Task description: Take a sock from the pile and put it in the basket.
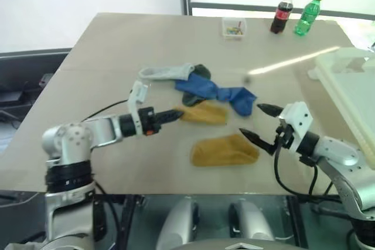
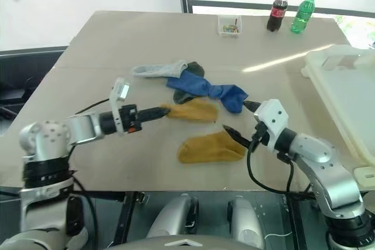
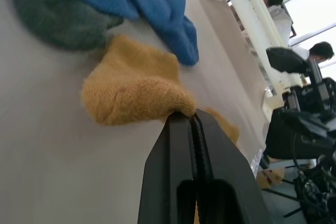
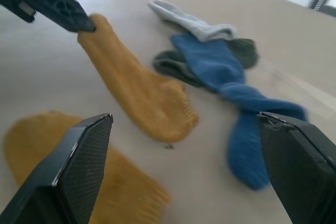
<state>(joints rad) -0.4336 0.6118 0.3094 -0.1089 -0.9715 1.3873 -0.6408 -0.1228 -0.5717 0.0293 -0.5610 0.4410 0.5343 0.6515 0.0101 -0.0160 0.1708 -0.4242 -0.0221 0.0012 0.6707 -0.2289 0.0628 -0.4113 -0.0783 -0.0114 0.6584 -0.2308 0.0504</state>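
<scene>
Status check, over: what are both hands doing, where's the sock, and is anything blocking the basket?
Left hand shut on a yellow sock, pulled from the pile. Right hand open, empty. Basket at right, path clear.

Mustard yellow socks (image 1: pixel 224 150), blue socks (image 1: pixel 218 92), light grey sock (image 1: pixel 166 73), dark green sock (image 1: pixel 201 71), white basket (image 1: pixel 351 95), beige table (image 1: pixel 117 45)

Pile (image 1: pixel 199 86): loose socks mid-table. Grey sock (image 1: pixel 167 73) at far left, dark green sock (image 1: pixel 201 71) under two blue socks (image 1: pixel 217 92) trailing right. Mustard sock (image 1: pixel 202 113) at the pile's near edge, one end pinched. Second mustard sock (image 1: pixel 224 150) flat, nearer, apart.

Basket (image 1: pixel 351 92): white, thick rim, at right table edge.
</scene>
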